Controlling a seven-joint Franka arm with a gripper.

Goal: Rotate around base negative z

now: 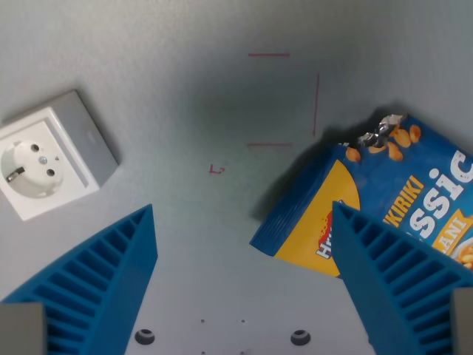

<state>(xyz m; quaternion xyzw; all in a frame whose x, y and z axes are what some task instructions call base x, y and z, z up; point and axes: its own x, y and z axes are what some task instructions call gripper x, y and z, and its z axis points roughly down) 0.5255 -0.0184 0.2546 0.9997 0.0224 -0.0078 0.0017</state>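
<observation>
- The pincer [244,255] has two blue ribbed fingers [103,274], one low at the wrist view's left and one low at the wrist view's right.
- The fingers stand wide apart, and nothing is held between them. Only grey table [222,118] and a corner of the snack bag show in the gap.
- A blue and yellow snack bag [369,200] lies on the table at the wrist view's right.
- The bag lies flat with its big printed face up. Its long axis is tilted: it runs from low down near the middle of the view up and out toward the right edge.
- The near corner of the bag points down into the gap between the fingers. The far end runs out of the picture.
- White letters and little pictures of nuts show on the bag. Its top corner looks torn and crinkly.
- The right finger sits in front of the bag and hides part of it. It cannot be told if they touch.
- A white wall socket [52,155] with a grey side lies on the table at the wrist view's left, well apart from the bag.
- Thin red lines [270,55] are drawn on the table above the bag.
- Two dark screw holes [145,337] show in the table low down between the fingers.
</observation>
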